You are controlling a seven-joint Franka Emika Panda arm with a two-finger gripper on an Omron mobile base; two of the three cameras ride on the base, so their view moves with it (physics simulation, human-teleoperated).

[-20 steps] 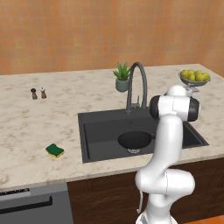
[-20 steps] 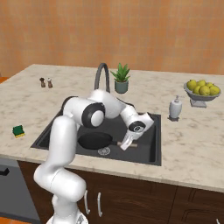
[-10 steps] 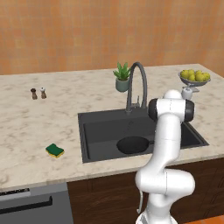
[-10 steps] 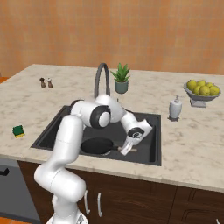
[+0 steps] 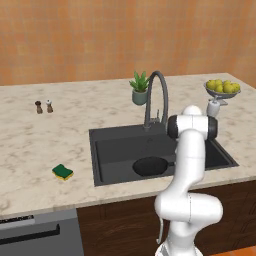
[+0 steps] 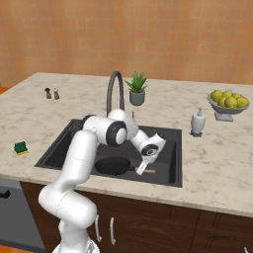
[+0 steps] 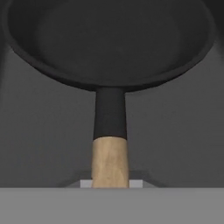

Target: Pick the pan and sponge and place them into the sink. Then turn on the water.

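- Sitting at the left edge of the right base view, on the counter, the sponge (image 6: 20, 147) is judged light, soft and squashy; it would best be pinched across its short sides.
- At lower centre, inside the sink (image 6: 170, 168), the pan (image 6: 112, 166) is seen low over the basin floor; it is judged stiff and heavy.
- Just right of the pan, the gripper (image 6: 142, 169) is shut on the wooden handle end, far from the pan's weight, so sagging is a risk.
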